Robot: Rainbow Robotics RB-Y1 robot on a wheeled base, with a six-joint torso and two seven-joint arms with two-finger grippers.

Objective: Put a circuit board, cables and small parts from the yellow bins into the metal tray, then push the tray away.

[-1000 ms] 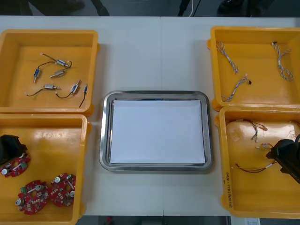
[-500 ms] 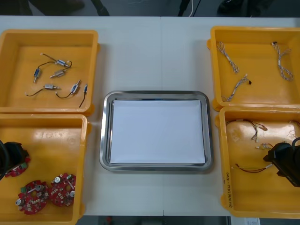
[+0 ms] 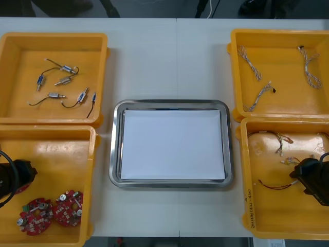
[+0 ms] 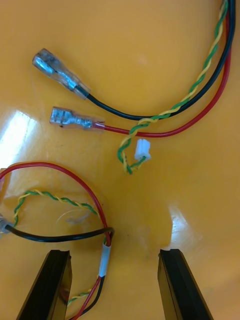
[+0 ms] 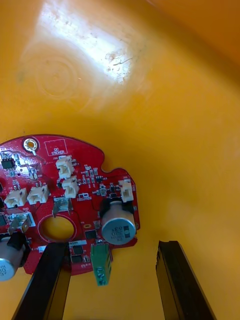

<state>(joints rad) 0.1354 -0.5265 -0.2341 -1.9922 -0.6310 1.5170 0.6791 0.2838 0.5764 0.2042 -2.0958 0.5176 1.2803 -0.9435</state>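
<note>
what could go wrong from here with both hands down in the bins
The open left hand sits over just the edge of the circuit board, so closing could nudge it or grip poorly. The open right hand has only part of the looped cable between its fingers; it might slip out or trail when lifted.

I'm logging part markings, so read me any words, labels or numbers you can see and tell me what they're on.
Few read clearly.
Circuit board by the open left gripper: white printed box reads "QC STICKER"; most component marks are too small to read.
Rim of the near right yellow bin, where the open right gripper hovers: dark writing, too small to read.
</note>
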